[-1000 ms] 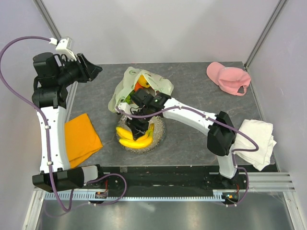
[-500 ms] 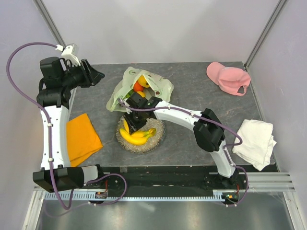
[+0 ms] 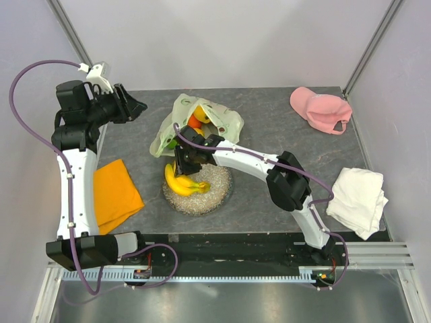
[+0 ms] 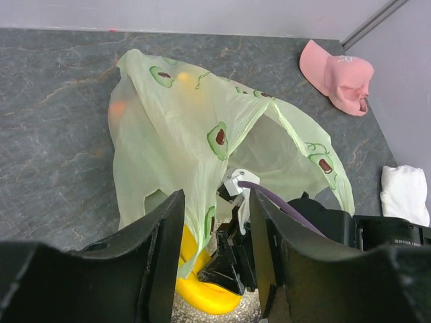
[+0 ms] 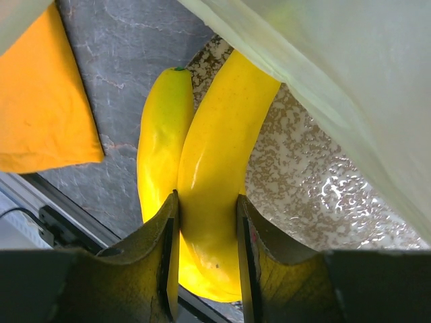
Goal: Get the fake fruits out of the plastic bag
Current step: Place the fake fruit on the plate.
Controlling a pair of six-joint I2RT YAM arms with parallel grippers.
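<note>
The pale green plastic bag (image 3: 202,118) lies open at the back middle of the table, with an orange fruit (image 3: 194,122), a yellow fruit (image 3: 201,112) and a green fruit (image 3: 174,142) showing inside. My right gripper (image 3: 183,168) is shut on the yellow banana bunch (image 3: 180,184) over the left part of the speckled plate (image 3: 215,185). In the right wrist view my gripper (image 5: 207,259) presses both sides of one banana (image 5: 212,155), with the bag (image 5: 337,60) just above. My left gripper (image 3: 133,106) is open and empty, raised to the left of the bag (image 4: 195,121).
An orange cloth (image 3: 116,195) lies at the left near the front. A pink cap (image 3: 320,109) sits at the back right. A folded white cloth (image 3: 360,200) lies at the right edge. The left wrist view shows the cap (image 4: 340,74) and the white cloth (image 4: 404,195).
My right gripper has moved the banana bunch leftward and back across the plate, toward the bag. My left gripper lowered slightly and has since held still.
</note>
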